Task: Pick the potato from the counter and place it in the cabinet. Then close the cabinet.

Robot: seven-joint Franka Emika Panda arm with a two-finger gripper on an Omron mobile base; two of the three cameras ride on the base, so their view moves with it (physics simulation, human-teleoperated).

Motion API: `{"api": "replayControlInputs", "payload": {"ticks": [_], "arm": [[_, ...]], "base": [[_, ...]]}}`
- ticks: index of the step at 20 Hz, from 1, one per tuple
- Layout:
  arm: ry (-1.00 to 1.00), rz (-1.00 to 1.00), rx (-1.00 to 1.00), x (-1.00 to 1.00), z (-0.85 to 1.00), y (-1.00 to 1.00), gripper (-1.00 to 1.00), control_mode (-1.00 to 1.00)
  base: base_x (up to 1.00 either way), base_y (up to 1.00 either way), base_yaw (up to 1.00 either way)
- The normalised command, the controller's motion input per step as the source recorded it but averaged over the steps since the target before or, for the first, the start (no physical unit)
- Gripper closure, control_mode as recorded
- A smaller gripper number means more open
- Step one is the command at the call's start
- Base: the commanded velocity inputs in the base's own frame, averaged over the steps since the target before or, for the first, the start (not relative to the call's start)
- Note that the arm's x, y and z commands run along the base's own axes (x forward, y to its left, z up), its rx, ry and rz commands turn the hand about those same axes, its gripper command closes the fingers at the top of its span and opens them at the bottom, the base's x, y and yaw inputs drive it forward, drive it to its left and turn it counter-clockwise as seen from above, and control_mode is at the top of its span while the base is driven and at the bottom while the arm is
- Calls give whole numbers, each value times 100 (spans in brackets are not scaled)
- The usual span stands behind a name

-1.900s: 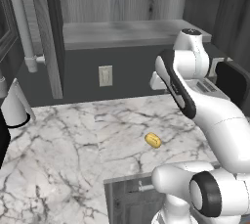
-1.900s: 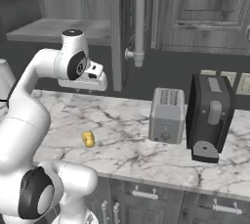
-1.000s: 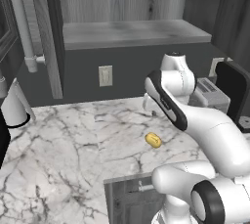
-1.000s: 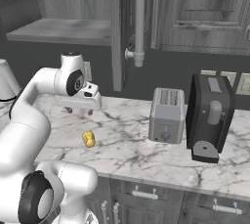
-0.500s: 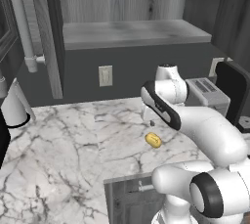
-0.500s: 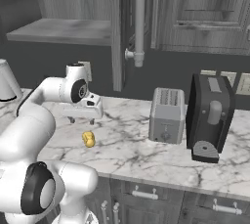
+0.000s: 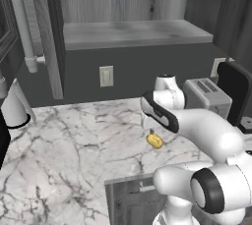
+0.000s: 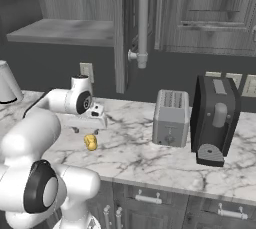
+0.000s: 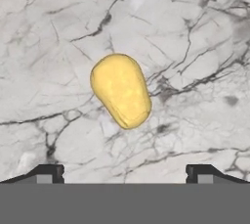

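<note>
The potato point(image 7: 154, 141) point(image 8: 90, 142) point(image 9: 121, 90), a small yellow oval lump, lies on the white marble counter point(image 7: 74, 140) point(image 8: 135, 150) point(image 9: 195, 47). My gripper point(image 7: 150, 129) point(image 8: 86, 130) point(image 9: 124, 173) hangs just above it, pointing down. It is open, with its fingertips point(image 9: 49, 171) wide apart and nothing between them. In the hand view the potato sits a little above the midpoint between the tips, untouched. The dark grey cabinet point(image 7: 133, 32) point(image 8: 65, 30) stands open above the counter, its grey shelf bare.
A silver toaster point(image 8: 171, 118) point(image 7: 209, 96) and a black appliance point(image 8: 215, 118) point(image 7: 236, 91) stand to the right on the counter. A white jug point(image 7: 12, 106) point(image 8: 7, 88) sits at the far left. The open cabinet door with its long handle point(image 8: 142, 18) hangs overhead.
The arm has come down from shelf height toward the counter and now hovers right over the potato. The jaws stayed open. The potato has not moved.
</note>
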Motion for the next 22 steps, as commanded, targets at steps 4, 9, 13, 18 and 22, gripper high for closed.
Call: {"api": "replayControlInputs", "payload": {"ticks": [4, 9, 13, 18, 22], "arm": [[-1, 0, 0, 13, -39, 0, -100, -100], [0, 0, 0, 17, -31, 0, -100, -100], [0, 0, -1, 24, -23, 1, -100, -100], [0, 3, -4, 27, -23, 9, -100, -100], [0, 5, -6, 2, -32, 12, -100, -100]], "base": [[0, 0, 0], [0, 0, 0], [0, 0, 0], [0, 0, 0], [0, 0, 0]]}}
